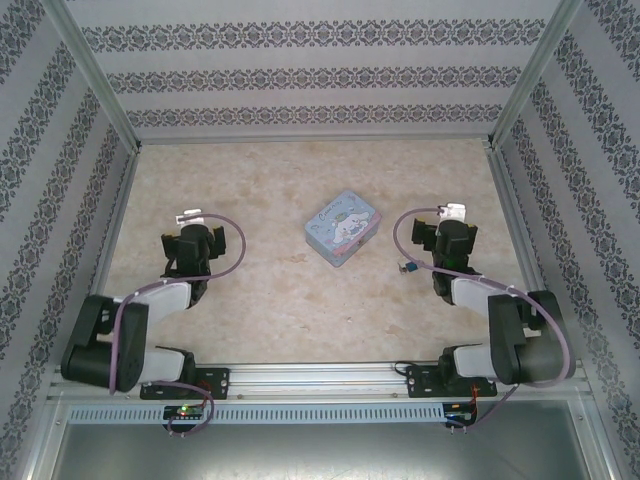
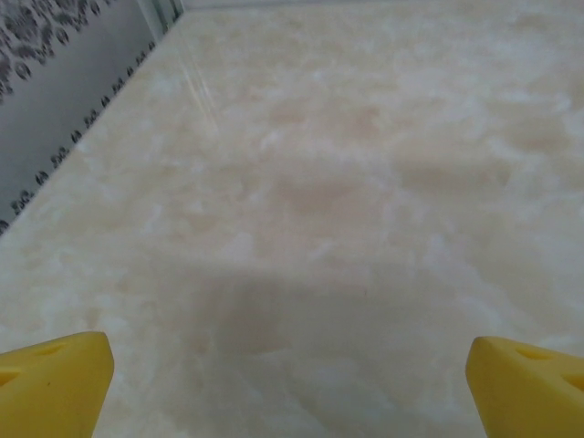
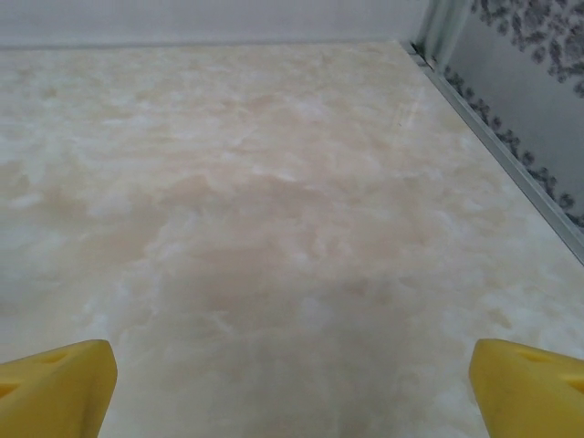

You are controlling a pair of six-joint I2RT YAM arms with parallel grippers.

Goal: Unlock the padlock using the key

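While both hover above the table point(image 2: 319, 164), the left tool point(image 2: 292, 388) and right tool point(image 3: 292, 388) stand wide open, empty.

Jaws parted wide on left pincer point(image 2: 292, 388); same on right pincer point(image 3: 292, 388)

Top view: padlock point(image 1: 407, 267) is a dark speck just beside the right arm, too small to tell shackle, keyhole or whether it is locked. Tin point(image 1: 343, 227): lid print too small and soft to read.

Wrist views: left gripper point(image 2: 292, 388), yellow fingertips point(image 2: 55, 388) cut off by the bottom and side edges. Right gripper point(image 3: 292, 392), fingertips point(image 3: 55, 392) cropped at the bottom corners the same way.
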